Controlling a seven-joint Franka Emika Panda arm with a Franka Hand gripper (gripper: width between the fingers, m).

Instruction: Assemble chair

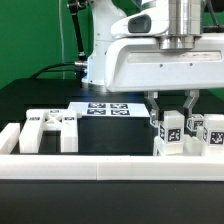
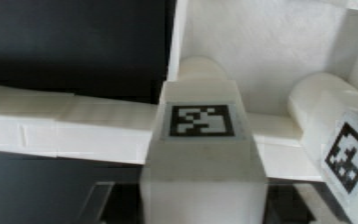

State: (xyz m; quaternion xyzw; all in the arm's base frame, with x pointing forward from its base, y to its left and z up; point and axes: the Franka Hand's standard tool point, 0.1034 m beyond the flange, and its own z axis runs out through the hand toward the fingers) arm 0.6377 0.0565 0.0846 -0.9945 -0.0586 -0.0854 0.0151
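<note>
1. Exterior view: my gripper (image 1: 171, 110) is down at the exterior view's right, its jaws pressed in on an upright chair leg (image 1: 170, 133). That leg stands just behind the white rail (image 1: 100, 166), with a neighbouring leg (image 1: 196, 131) just beside it. A chair panel (image 1: 50, 127) lies well apart towards the exterior view's left. The marker board (image 1: 105, 108) lies between them, further back.
2. Wrist view: the chair leg (image 2: 199, 135) fills the middle, tag facing the camera, and the neighbouring leg (image 2: 341, 150) is close alongside. I cannot make out the contact points here.
3. Handling, as I judge it: the leg is hard plastic, so light and stiff but smooth enough to slip or twist. I'd pinch its flat opposite faces near the top and lift straight up, clear of the neighbour.
</note>
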